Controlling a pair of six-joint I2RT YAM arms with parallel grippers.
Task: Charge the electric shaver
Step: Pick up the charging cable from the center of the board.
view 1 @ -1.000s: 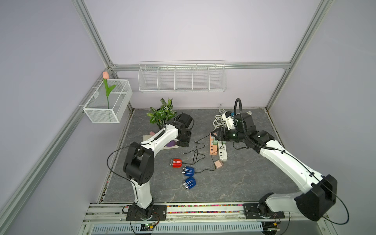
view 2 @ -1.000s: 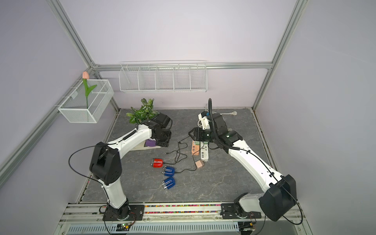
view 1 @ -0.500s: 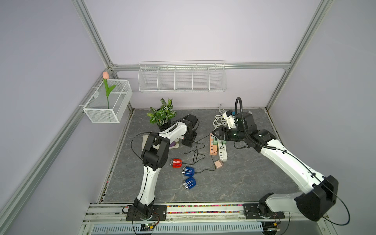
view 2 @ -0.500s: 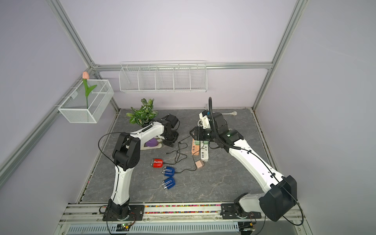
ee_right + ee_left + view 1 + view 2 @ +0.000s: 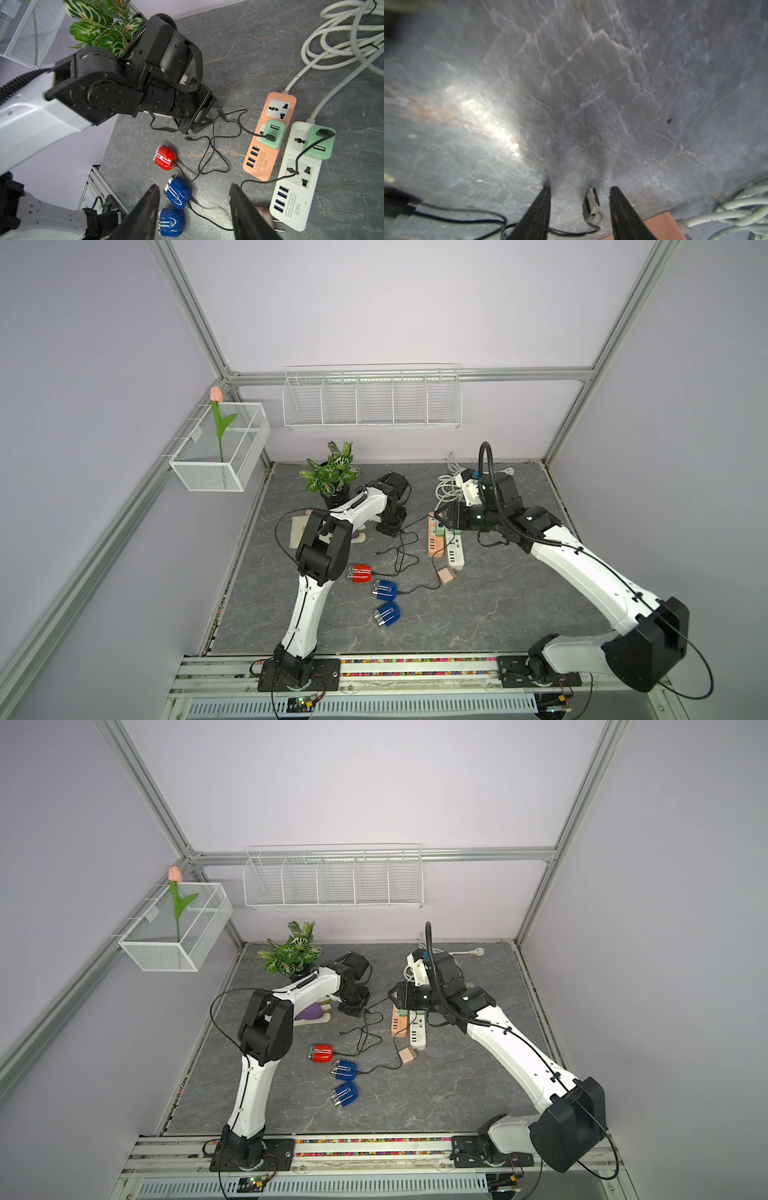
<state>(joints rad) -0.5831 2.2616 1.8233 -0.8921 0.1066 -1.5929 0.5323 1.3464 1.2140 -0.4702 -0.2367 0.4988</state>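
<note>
Left wrist view: pick-up step, left fingers [image 5: 537, 209] apart astride a USB plug [image 5: 591, 200] on the worktop [image 5: 591, 83]; red shaver [image 5: 360, 573] lies nearer, centre-left in the right wrist view; right fingers [image 5: 145, 214] apart, empty; next, presumably: clamp, carry to strip [image 5: 259, 164].

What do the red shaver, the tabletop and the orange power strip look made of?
The red shaver: glossy plastic shell, bright highlights; silvery end, possibly metal.
The tabletop: grey veined stone or stone-look laminate, slight sheen.
The orange power strip: matte moulded plastic, no glare.
</note>
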